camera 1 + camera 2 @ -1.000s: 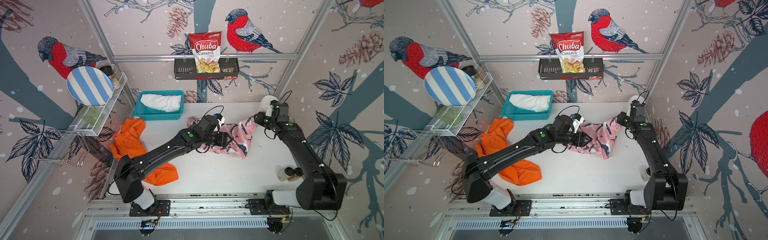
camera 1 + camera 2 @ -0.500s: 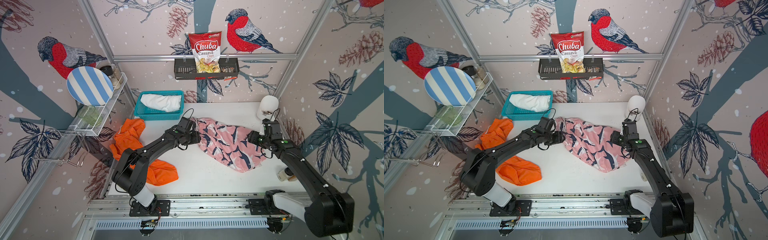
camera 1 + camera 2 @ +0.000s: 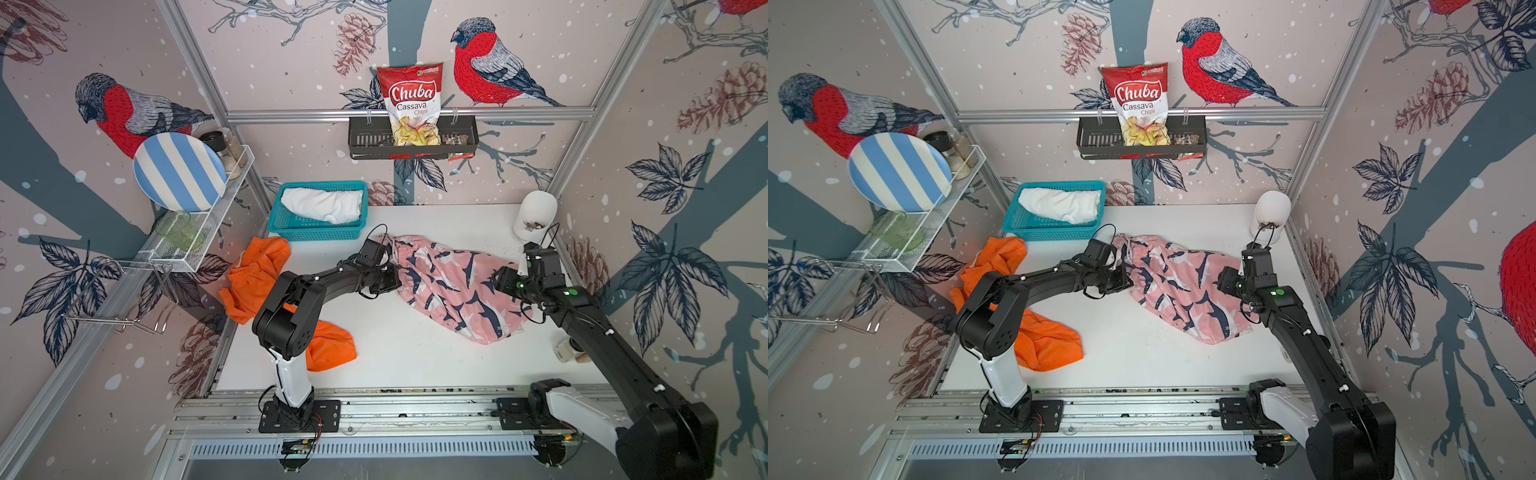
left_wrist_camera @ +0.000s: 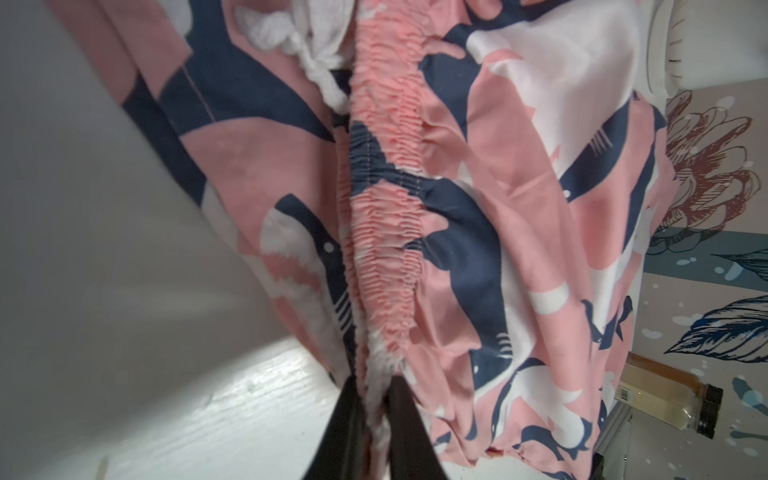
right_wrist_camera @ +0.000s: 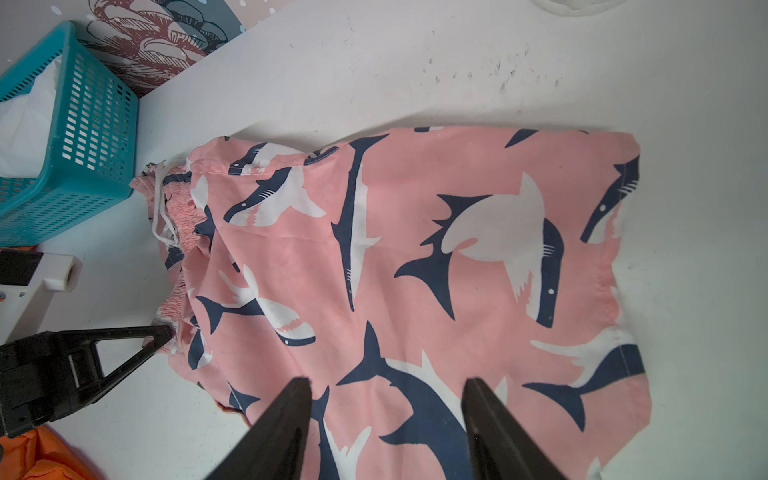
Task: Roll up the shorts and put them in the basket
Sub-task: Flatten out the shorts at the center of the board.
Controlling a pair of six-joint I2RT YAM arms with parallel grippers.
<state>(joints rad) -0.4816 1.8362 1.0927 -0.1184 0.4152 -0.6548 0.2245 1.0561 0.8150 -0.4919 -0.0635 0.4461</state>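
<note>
White table (image 3: 415, 365): pink shark shorts (image 3: 453, 286) lie flat, centre-right in both top views, long axis upper left to lower right, waistband (image 4: 386, 208) at upper-left end. Left gripper (image 4: 374, 380) nearer that end, jaws pinched together on waistband edge. Right gripper (image 5: 386, 384) over leg fabric, mid-right of frame, jaws apart, gripping nothing; contact unclear.

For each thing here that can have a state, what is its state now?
pink shark-print shorts: spread out on the table, not rolled.
white shorts: bundled, inside the teal basket.
orange shorts: crumpled at the table's edge.
left gripper: shut on the pink shark-print shorts' waistband.
right gripper: open, above the same shorts.
striped plate: standing on edge in the wire shelf.
</note>
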